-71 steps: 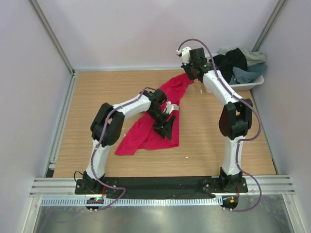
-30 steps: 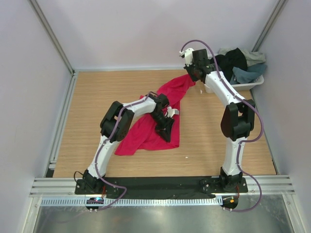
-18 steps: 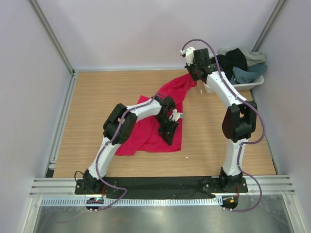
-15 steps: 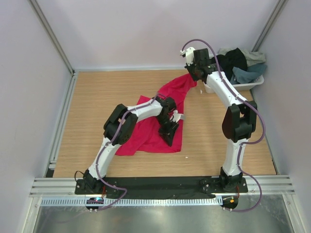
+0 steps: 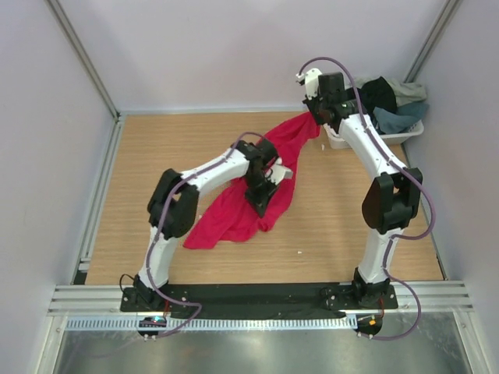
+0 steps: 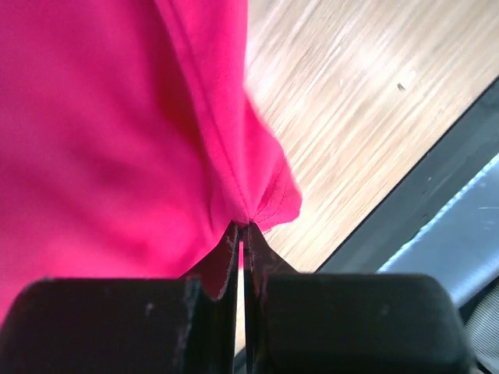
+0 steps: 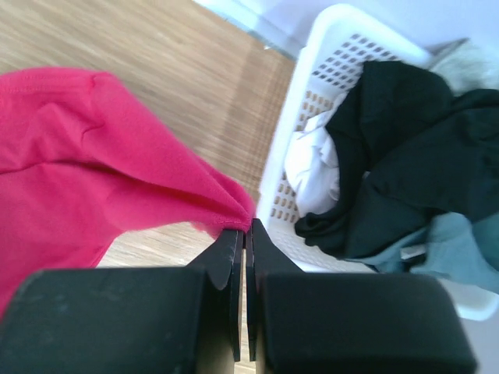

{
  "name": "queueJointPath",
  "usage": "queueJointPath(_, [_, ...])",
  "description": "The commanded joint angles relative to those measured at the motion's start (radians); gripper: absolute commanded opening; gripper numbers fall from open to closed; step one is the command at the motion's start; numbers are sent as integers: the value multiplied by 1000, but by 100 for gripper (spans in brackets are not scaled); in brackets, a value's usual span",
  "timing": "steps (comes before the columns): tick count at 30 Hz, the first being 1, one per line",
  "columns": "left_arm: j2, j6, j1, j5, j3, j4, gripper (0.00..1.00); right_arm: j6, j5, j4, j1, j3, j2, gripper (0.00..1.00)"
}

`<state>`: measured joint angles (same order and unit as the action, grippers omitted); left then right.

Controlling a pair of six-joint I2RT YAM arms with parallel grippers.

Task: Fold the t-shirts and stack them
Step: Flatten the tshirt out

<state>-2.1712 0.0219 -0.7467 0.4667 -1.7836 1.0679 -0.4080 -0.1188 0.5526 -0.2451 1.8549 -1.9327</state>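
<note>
A crimson-pink t-shirt stretches diagonally across the wooden table, partly lifted. My left gripper is shut on a bunched edge of it near the middle of the table. My right gripper is shut on its far corner and holds it up beside the basket. The cloth hangs between the two grips and its lower left part rests on the table. A black t-shirt, a slate-blue one and a pale grey-green one lie heaped in the basket.
The white lattice basket stands at the back right corner, against the wall; its rim is just right of my right gripper. A white cloth lies inside it. A black base rail runs along the near edge.
My left gripper has closed on the pink cloth. The right gripper has raised its corner further back and right, towards the basket, drawing the shirt tauter.
</note>
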Motion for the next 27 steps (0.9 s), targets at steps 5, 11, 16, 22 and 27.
queueJointPath(5, [339, 222, 151, -244, -117, 176, 0, 26, -22, -45, 27, 9, 173, 1])
queueJointPath(11, [442, 319, 171, -350, -206, 250, 0, 49, -8, -28, 26, 46, 222, 1])
queueJointPath(16, [523, 406, 176, -537, -322, 293, 0, 60, -1, -26, 26, 99, 311, 1])
queueJointPath(22, [712, 594, 178, -724, -306, 147, 0, 97, 21, -25, 26, 147, 451, 1])
queueJointPath(27, [821, 711, 178, -826, -289, 70, 0, 132, 38, -49, 26, 161, 558, 1])
